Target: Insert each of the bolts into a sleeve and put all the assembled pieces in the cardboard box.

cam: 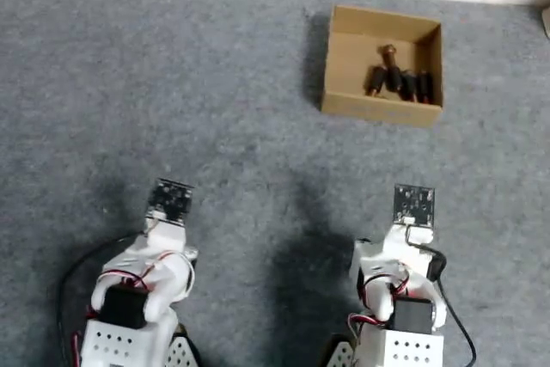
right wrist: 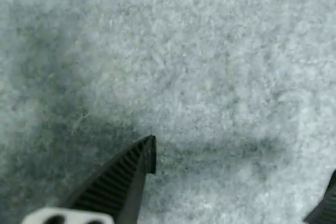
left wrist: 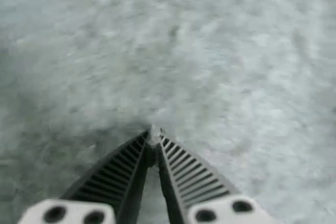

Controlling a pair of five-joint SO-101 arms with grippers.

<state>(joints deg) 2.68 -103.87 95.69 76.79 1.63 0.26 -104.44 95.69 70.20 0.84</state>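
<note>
The assembled pieces (cam: 400, 82) lie huddled in the cardboard box (cam: 382, 109), far across the surface (cam: 215, 126), so the job looks finished (my reading, from the box alone). Best now is to park both arms low, well apart from the box. The left hand (left wrist: 153, 137) is closed on nothing, its ribbed black fingers (left wrist: 115, 177) meeting at the tips; the right hand (right wrist: 241, 174) gapes open. Dark stubby cylinders, thin brown card, fuzzy grey felt.
</note>
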